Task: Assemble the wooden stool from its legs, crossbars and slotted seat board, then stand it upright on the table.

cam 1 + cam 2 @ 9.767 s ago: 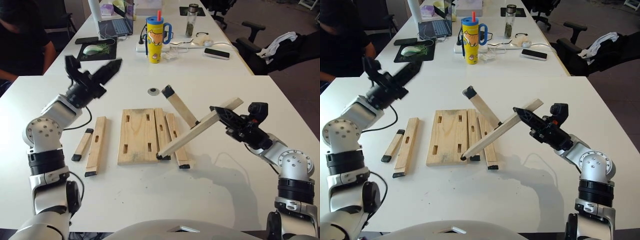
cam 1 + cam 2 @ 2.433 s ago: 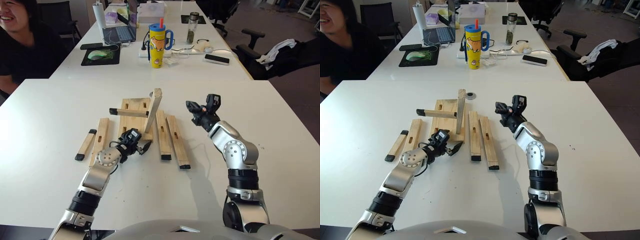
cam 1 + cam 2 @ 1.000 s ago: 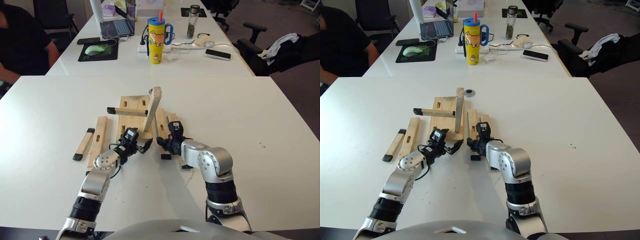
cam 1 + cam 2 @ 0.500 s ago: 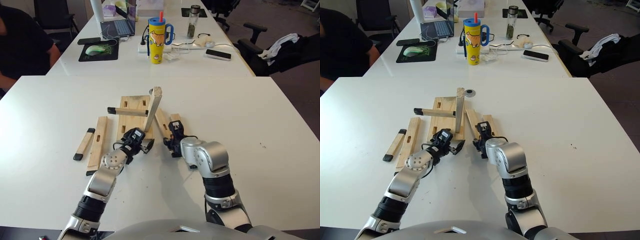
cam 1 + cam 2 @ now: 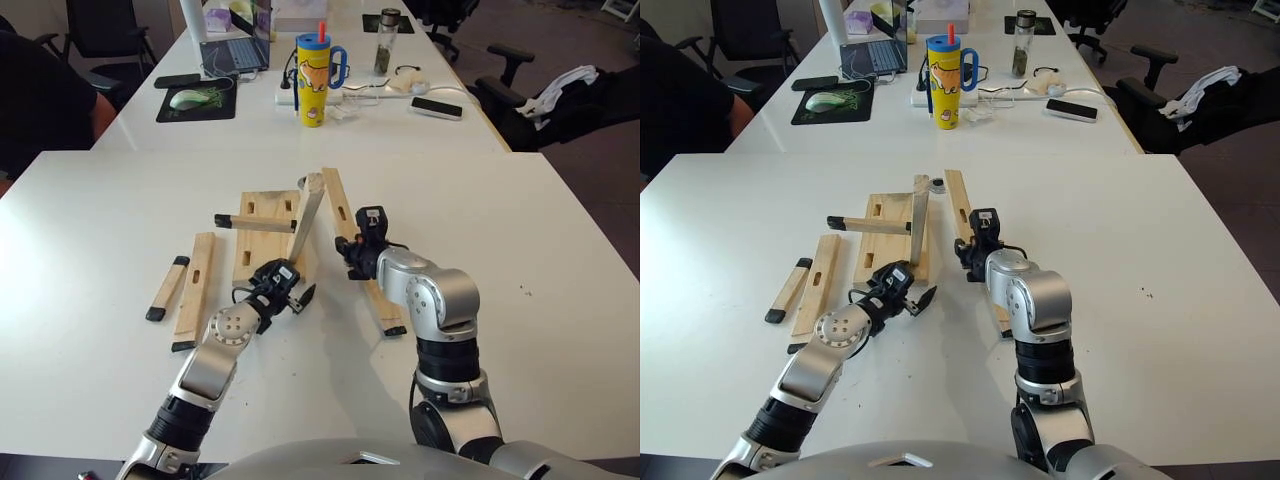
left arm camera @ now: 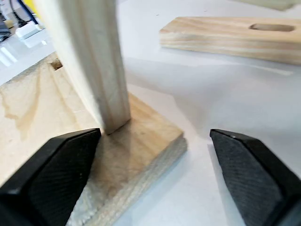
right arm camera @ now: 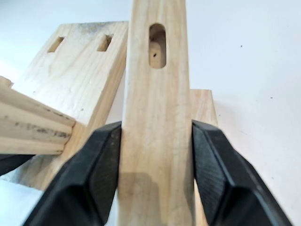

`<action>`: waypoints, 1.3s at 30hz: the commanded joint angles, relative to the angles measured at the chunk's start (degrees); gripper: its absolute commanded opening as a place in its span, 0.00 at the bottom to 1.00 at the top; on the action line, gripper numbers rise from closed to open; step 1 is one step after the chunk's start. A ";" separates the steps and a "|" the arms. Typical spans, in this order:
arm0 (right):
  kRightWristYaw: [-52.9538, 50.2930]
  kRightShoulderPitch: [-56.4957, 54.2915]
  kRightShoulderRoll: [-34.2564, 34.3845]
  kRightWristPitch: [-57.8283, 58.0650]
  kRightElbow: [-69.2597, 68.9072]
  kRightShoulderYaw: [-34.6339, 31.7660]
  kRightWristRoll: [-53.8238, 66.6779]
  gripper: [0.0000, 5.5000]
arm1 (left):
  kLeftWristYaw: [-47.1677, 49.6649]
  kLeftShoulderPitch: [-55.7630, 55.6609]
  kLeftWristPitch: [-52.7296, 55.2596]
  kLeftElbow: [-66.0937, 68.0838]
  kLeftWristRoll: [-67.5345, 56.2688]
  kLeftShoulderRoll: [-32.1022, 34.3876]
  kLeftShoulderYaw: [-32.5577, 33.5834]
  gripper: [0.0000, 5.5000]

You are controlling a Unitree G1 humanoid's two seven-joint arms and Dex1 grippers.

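white table, near to far.

left gripper: fingers apart, set low at the near right corner of the seat board, one finger over the board and the other over bare table. they clasp nothing.

upright leg: stands on the board just past that corner, slightly tilted.

crossbar: juts sideways from the upright leg toward the left, above the board, with a black cap on its free end.

slotted leg and short bar: lie flat to the left of the board, just beside each other, the bar on the outer side. both run roughly parallel to the board's edge.

flat leg: lies right of the board under the right forearm, with a black cap at its near end.

right gripper: fingers pressed on both sides of the held leg (slot facing the wrist camera). the leg slants away from the gripper, its far end just beside the top of the upright leg. whether the two touch cannot be told.

far table: carries a mouse, a yellow cup, a laptop and a phone.
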 commanded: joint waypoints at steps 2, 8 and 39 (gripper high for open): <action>-0.65 1.09 -0.23 -2.39 -0.31 -2.02 -0.90 0.37 | -1.40 3.25 -5.92 -6.48 -1.76 4.26 5.39 0.79; -1.22 2.61 -0.78 -3.39 -1.33 -3.74 -1.90 0.37 | -0.90 9.62 -7.47 -10.17 4.15 12.30 9.14 0.79; 0.84 -0.58 -2.41 -8.07 0.67 -5.59 -1.70 0.37 | 2.64 -1.21 -9.11 6.32 16.83 14.24 6.31 0.79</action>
